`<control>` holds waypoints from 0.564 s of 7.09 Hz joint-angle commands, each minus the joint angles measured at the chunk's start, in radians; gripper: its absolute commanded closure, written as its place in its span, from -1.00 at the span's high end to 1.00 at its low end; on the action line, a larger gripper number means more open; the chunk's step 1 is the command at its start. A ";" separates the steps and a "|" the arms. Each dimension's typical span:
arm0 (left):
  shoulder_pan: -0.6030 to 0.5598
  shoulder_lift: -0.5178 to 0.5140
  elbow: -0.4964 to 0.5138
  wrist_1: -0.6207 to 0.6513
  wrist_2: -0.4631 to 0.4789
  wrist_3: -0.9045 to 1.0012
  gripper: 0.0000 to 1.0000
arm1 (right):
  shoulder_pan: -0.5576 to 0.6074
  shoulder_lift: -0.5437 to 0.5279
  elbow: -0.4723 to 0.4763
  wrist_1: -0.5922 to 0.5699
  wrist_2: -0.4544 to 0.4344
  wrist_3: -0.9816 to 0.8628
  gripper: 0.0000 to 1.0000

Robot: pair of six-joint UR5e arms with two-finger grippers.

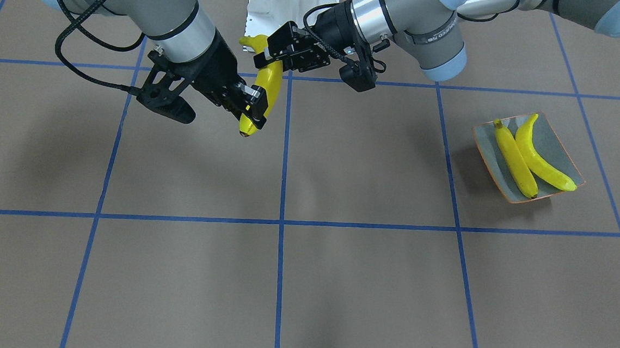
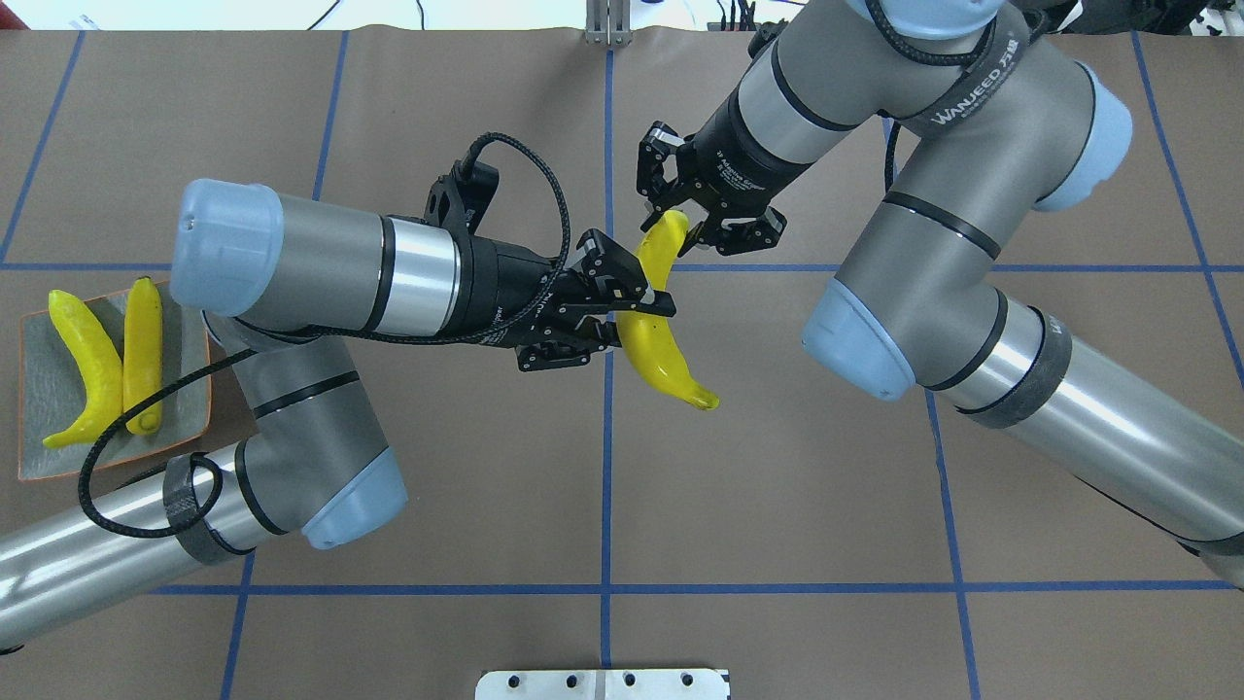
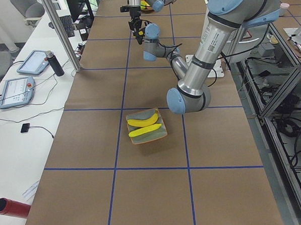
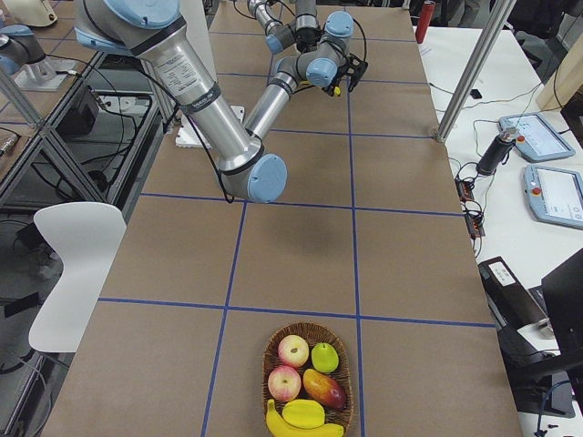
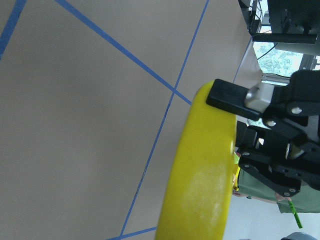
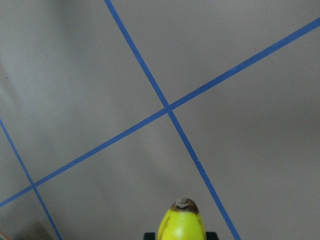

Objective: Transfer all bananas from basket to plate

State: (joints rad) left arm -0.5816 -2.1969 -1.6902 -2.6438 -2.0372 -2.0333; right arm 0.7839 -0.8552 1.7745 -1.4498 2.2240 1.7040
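Left fingers (image 2: pixel 651 304) close around and right fingers (image 1: pixel 259 102) pinch one glossy curved banana (image 2: pixel 661 350)

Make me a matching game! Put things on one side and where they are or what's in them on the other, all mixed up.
Things:
A. plate
B. held banana
C. basket

Clues:
1. in the air, gripped by the right gripper, with the left gripper closing on it
2. has apples inside
3. has two bananas on it

Pairs: A-3, B-1, C-2
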 commanded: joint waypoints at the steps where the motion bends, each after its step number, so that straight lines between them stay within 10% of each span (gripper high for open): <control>1: 0.000 0.000 0.007 0.001 0.000 0.001 -1.00 | 0.000 -0.004 0.000 0.002 0.002 -0.001 -1.00; 2: 0.000 0.003 0.012 0.001 -0.001 0.008 -1.00 | 0.000 -0.010 0.000 0.006 0.006 -0.016 0.30; 3: 0.000 0.003 0.012 0.001 -0.001 0.024 -1.00 | -0.009 -0.018 0.000 0.066 0.000 -0.006 0.99; 4: 0.000 0.005 0.014 0.001 -0.003 0.024 -1.00 | -0.009 -0.027 0.000 0.096 0.002 -0.003 1.00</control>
State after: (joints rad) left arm -0.5814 -2.1936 -1.6783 -2.6431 -2.0389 -2.0153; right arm 0.7776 -0.8719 1.7748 -1.3956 2.2261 1.6971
